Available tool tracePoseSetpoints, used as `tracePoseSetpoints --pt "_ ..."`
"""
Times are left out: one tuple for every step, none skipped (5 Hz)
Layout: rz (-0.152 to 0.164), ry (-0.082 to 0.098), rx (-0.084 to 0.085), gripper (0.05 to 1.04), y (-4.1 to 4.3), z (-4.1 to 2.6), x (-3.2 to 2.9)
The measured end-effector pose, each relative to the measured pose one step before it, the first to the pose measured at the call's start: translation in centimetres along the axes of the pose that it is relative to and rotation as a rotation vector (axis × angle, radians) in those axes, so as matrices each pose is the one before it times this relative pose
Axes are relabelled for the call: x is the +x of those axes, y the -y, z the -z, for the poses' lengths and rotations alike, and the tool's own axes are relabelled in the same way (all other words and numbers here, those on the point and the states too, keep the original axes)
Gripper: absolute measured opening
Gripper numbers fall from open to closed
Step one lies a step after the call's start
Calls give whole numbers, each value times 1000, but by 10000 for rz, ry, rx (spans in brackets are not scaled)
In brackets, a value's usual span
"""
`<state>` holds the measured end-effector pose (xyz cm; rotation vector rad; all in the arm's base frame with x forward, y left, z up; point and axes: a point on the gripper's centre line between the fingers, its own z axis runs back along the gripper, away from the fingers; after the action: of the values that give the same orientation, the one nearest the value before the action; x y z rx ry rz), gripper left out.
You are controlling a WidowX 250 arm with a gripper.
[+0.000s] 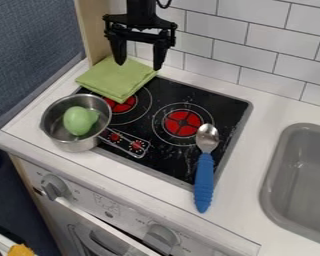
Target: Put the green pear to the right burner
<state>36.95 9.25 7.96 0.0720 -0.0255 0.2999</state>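
My gripper hangs open at the top of the camera view, its two fingers apart over the green cloth, holding nothing. The green pear lies inside a metal pot at the left front corner of the stove, well below and left of the gripper. The right burner is a red disc with white rings on the black stovetop, and nothing lies on its red centre.
A folded green cloth covers the stove's back left corner, partly over the left burner. A spoon with a blue handle lies along the stove's right side, its bowl beside the right burner. The grey sink is at right.
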Motion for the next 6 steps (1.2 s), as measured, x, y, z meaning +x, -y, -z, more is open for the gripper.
tracePoseSetpoints --pt "156 -439 60 1001 25 1641 -588" --pt "1382 -179 421 1001 -676 1835 -1212" --pt "1121 434 43 1001 -1698 -831 -1487" --pt "944 -57 43 1001 -1574 -848 -1597" --pt "834 -307 -153 1001 -905 504 -1521" --pt "592 -176 52 1001 144 1338 -1304"
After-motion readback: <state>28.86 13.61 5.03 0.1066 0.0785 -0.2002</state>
